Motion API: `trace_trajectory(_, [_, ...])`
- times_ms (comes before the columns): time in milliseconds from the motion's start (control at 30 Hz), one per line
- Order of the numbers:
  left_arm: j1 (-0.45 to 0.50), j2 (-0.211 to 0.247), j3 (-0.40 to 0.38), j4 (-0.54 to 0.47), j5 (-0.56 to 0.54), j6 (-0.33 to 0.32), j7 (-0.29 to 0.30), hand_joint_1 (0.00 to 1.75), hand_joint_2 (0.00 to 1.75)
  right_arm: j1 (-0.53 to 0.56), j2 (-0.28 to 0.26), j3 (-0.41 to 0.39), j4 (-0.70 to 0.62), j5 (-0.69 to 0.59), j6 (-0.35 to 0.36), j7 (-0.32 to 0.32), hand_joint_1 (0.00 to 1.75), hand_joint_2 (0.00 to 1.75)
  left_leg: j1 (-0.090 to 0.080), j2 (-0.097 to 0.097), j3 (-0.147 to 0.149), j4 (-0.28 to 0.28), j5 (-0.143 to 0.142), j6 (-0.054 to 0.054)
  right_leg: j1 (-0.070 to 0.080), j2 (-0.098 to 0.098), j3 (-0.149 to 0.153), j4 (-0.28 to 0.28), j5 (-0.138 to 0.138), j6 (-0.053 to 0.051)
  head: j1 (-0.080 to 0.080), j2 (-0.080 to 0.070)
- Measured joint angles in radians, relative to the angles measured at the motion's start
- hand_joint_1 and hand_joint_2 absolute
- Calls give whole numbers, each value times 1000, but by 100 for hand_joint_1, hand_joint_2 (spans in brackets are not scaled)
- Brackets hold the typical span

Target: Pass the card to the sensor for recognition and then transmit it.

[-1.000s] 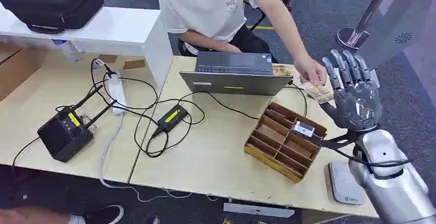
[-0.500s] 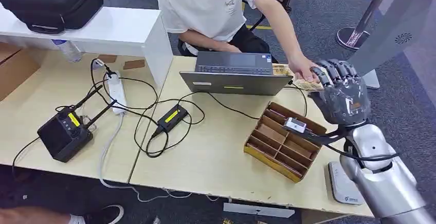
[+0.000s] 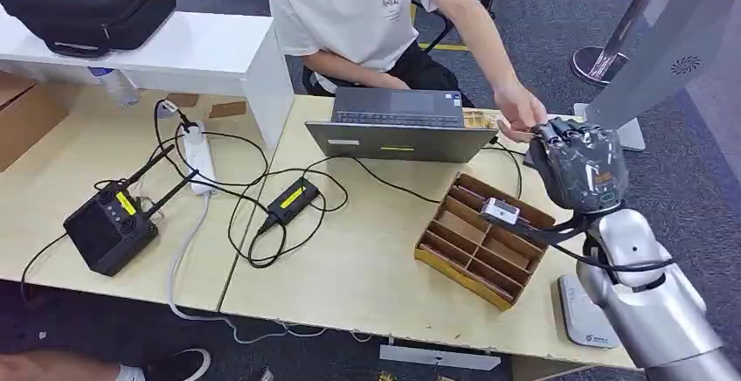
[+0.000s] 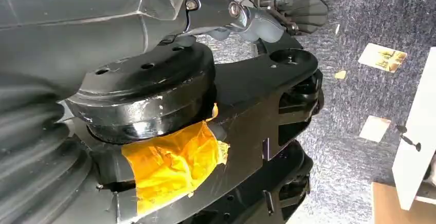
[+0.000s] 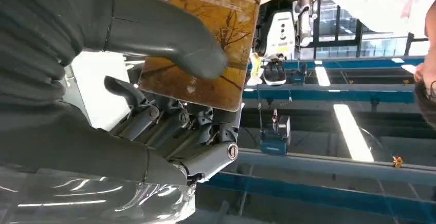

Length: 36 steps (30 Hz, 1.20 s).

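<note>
The card, a brown printed piece with a bare-tree picture, sits in your right hand, raised above the far right corner of the counter. In the right wrist view the thick thumb presses across the card's face while the darker fingers curl in behind it, so the hand is closed on the card in a pinch. A person's hand is at the card's far end, and whether it has let go cannot be told. The step in hand looks like taking the card over from the person. To do it well, keep the pinch firm and the wrist steady until their hand is plainly clear, then carry the card flat toward the sensor — most likely the grey pad at the near right edge of the counter, beside the divided wooden tray. Mind the dark cable near your wrist. Your left hand hangs low over carpeted floor; it is open.
</note>
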Motion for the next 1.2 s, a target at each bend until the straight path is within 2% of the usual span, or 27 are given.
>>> trace_trajectory(267, [0,0,1,0,11,5,10,0,175,78,-24,-33,-31,-19,-45,16,175,175,0,0,0,0,0,0,0,0,0,0,0,0,0,0])
trace_trajectory(500, [1,0,3,0,25,12,9,0,175,224,-63,-166,-124,-56,-51,-44,175,175,0,0,-1,0,0,0,0,-1,0,-1,0,0,0,0])
trace_trajectory(700, [1,0,6,0,27,14,8,0,175,294,-74,-255,-173,-66,-51,-59,175,175,0,1,0,0,0,0,0,0,-1,-1,0,0,0,0])
trace_trajectory(1200, [0,0,9,0,29,18,8,0,175,331,-82,-298,-203,-63,-51,-61,175,175,0,1,0,0,0,0,0,0,-1,-1,0,0,0,0])
